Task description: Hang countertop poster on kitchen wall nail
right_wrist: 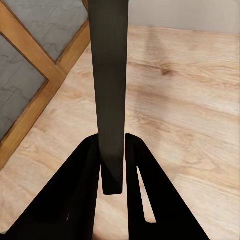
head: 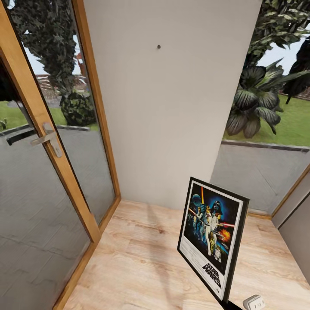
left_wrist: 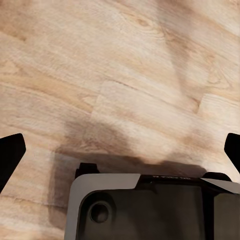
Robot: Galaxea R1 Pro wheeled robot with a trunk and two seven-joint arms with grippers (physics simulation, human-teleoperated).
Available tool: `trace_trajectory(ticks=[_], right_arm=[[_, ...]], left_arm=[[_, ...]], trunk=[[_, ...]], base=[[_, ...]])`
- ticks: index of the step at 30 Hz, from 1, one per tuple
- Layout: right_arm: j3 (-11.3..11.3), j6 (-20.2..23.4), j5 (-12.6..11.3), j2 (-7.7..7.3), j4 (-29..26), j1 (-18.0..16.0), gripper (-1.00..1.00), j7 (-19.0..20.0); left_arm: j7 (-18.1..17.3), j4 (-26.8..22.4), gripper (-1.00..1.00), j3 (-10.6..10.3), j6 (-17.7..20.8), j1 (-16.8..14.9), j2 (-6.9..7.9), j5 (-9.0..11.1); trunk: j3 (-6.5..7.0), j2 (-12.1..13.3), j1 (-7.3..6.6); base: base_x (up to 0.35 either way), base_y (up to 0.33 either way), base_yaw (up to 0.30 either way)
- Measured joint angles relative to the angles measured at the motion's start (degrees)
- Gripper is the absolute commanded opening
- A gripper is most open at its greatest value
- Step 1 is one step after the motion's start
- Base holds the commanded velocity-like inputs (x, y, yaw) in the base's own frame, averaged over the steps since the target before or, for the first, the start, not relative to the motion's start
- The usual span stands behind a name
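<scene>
Now my right gripper (right_wrist: 113, 165) pinches the poster (head: 212, 240) edge-on by its lower frame, upright above the wood floor (head: 137, 258), the left gripper (left_wrist: 120, 150) spread empty, the wall nail (head: 158, 46) well above; so thin a hold may let the frame swing or slip while lifting.

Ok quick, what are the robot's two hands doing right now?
Left gripper: open, holding nothing, over the wooden floor.
Right gripper: shut on the poster, fingers pinching its dark edge.
</scene>
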Motion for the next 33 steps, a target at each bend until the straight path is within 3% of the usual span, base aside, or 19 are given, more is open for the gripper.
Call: trace_trajectory(ticks=[11,12,14,16,17,18,19,20,21,30,33], right_arm=[[-0.1,0.0,-0.1,-0.04,-0.3,0.0,-1.0,-0.1],[-1.6,0.0,-0.4,-0.04,-2.2,-0.3,-1.0,-0.3],[-2.1,0.1,-0.3,0.0,-4.7,-0.4,-1.0,-0.5],[-2.4,1.6,-0.5,0.01,-16.2,-1.8,-1.0,-1.7],[-2.3,2.3,-0.1,0.01,-15.7,-2.1,-1.0,-1.7],[-1.8,8.6,0.4,-0.08,-19.7,-5.3,-1.0,-1.6],[-1.8,9.8,-0.5,-0.11,-23.1,-9.1,-1.0,-1.3],[-1.7,10.3,-0.1,-0.13,-23.2,-9.2,-1.0,-1.2],[-1.7,13.5,-0.2,-0.17,-23.8,-12.5,-1.0,-0.4],[-1.6,17.3,-0.1,-0.19,-24.3,-20.6,-1.0,0.8],[-1.6,20.3,-0.2,-0.21,-24.3,-23.6,-1.0,4.4]], left_arm=[[0.0,-0.1,1.0,0.0,0.0,0.0,0.0,0.0],[-0.1,-0.3,1.0,-0.1,0.0,0.0,-0.01,0.0],[-0.6,-0.3,1.0,-0.1,0.0,0.0,-0.01,0.0],[-2.3,-0.4,1.0,-0.1,0.0,0.0,0.0,-0.1],[-2.3,-0.4,1.0,-0.1,0.0,0.0,0.0,-0.1],[-2.4,-0.2,1.0,-0.1,0.0,0.0,0.0,-0.1],[-2.5,-0.1,1.0,-0.1,0.0,0.0,0.0,-0.1],[-2.4,-0.1,1.0,-0.1,0.0,0.0,-0.02,-0.1],[-2.4,0.0,1.0,-0.1,-0.1,0.0,-0.04,-0.1],[-2.4,0.1,1.0,-0.2,-0.2,0.0,-0.07,-0.2],[-2.4,0.1,1.0,-0.3,-0.3,0.0,-0.06,-0.2]], trunk=[[0.0,0.0,0.0],[0.01,0.0,0.0],[0.01,0.0,0.0],[0.01,0.0,0.0],[0.0,0.0,0.0],[0.01,0.0,0.0],[0.03,0.0,0.01],[0.02,0.0,0.0],[0.03,0.0,0.01],[0.02,0.0,0.0],[0.02,0.0,0.0]], base=[[0.002,0.001,0.001],[0.0,0.0,0.0],[0.0,0.0,0.0],[0.0,0.0,0.0],[0.0,0.0,0.0],[0.0,0.0,0.0],[0.0,0.0,0.0],[0.0,0.0,0.0],[0.0,0.0,0.0],[0.0,0.0,0.0],[0.0,0.0,0.0]])
